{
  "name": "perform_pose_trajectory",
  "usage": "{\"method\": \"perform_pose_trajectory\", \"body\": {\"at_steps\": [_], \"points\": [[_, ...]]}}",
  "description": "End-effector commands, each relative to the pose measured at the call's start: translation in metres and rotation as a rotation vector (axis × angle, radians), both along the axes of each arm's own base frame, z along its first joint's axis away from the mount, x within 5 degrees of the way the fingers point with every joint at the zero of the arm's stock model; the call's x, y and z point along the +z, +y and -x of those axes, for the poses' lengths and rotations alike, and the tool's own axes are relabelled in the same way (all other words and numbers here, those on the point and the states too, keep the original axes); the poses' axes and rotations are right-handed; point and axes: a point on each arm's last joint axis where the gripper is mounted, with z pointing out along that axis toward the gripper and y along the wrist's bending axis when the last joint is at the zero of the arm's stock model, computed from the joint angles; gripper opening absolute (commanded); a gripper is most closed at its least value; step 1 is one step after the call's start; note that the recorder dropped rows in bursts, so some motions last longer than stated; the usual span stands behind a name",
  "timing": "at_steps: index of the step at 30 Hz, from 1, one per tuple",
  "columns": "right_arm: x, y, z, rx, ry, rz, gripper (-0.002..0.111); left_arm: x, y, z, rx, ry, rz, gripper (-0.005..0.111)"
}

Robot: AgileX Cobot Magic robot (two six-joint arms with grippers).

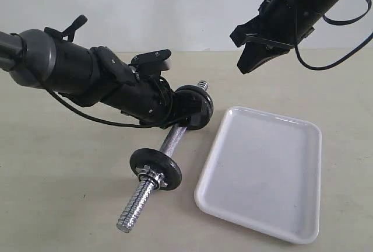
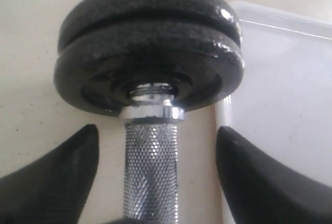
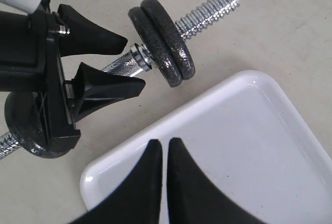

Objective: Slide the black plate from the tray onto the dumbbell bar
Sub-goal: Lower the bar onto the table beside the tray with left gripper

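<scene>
Resting on the table (image 1: 58, 176), the dumbbell bar (image 1: 172, 138) lies diagonally, just beside the long edge of the tray (image 1: 262, 170) and not touching it. The tray holds nothing.

**Position of the black plate.** The black plate (image 3: 172, 36) is threaded on the far end of the bar. It is the outer disc of a pair, the one nearer the bare threaded tip. Its face is pressed flat against the inner disc (image 3: 154, 47), with no visible gap between them. A third disc (image 1: 156, 167), backed by a chrome star nut (image 1: 148, 176), sits on the bar's near end, well apart from the pair.

**Left gripper.** The left gripper (image 2: 155, 130) straddles the knurled middle of the bar, on the inner side of the pair. Its fingers (image 2: 57, 177) are spread wide, one on each side of the rod, with a clear gap on both sides. Neither finger touches the rod or a disc. The black plate lies just past the fingertips, with the inner disc between it and the gripper.

**Right gripper.** The right gripper (image 3: 165, 142) hangs above the tray, clear of its surface. Its fingers are pressed together and nothing is between them. The black plate lies well apart from it, beyond the tray's rim.
</scene>
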Motion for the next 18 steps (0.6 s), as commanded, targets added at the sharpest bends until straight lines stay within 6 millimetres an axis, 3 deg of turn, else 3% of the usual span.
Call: {"method": "perform_pose_trajectory", "body": {"at_steps": [1,7,12,18], "points": [[0.0089,-0.0024,0.0018,0.001,-0.021,-0.008,0.000,0.0038,-0.0036,0.0019,-0.013,-0.006,0.008,0.064],[0.0089,-0.0024,0.0018,0.001,-0.021,-0.008,0.000,0.0035,-0.0041,0.0029,-0.049,-0.014,-0.007,0.065],[0.0089,-0.0024,0.0018,-0.001,-0.020,-0.008,0.000,0.0034,-0.0042,0.0031,-0.061,-0.018,-0.012,0.078],[0.0088,-0.0025,0.0021,-0.001,-0.015,-0.008,0.000,0.0034,-0.0042,0.0032,-0.053,-0.012,-0.007,0.079]]}}
